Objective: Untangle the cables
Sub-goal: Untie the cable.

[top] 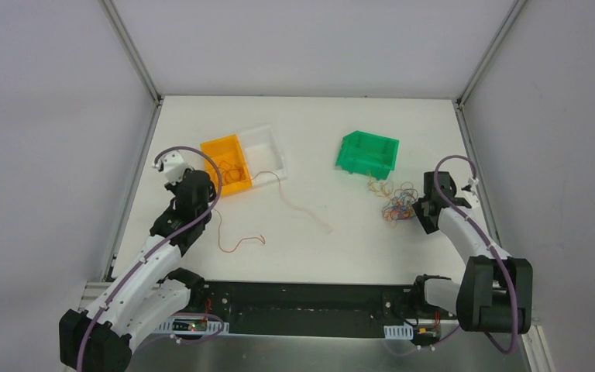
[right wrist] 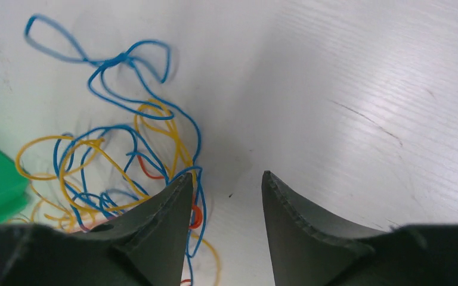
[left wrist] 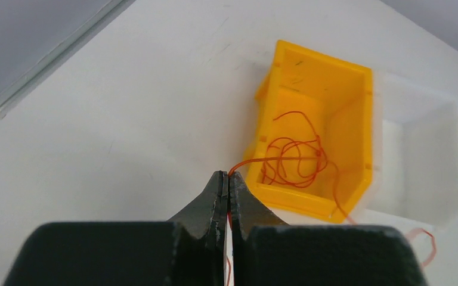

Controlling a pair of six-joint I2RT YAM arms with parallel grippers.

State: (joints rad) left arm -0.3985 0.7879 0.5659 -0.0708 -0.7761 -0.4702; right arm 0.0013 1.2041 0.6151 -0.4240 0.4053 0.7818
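Counted one white table [top: 318,132], two arms, three bins, one clump and three stretches of separate strand.

Found the left arm [top: 143,267] reaching toward the far left and the right arm [top: 465,229] toward the right middle.

Noted all three bins on the far half:
- one green bin [top: 368,153], right of centre
- one orange bin [top: 225,164], to the left
- one clear bin [top: 267,147], touching the orange bin's right side

Saw the clump of cables [top: 399,203] lying on the table just near of the green bin, in blue, orange-yellow and red loops. Found the right gripper [right wrist: 226,179] low beside that clump, jaws spread with bare table between them. Saw its left finger [right wrist: 161,220] overlapping the clump's edge, but could not tell whether it touched.

Found the left gripper [left wrist: 228,177] pressed together, pinching one red cable [left wrist: 292,158] whose curls lay inside the orange bin.

Made out one red strand [top: 302,205] running from the orange bin past the clear bin's near edge toward the centre. Made out one loose red strand [top: 240,242] on the table near of the orange bin, just right of the left arm. Could not tell whether that strand joined the pinched cable.
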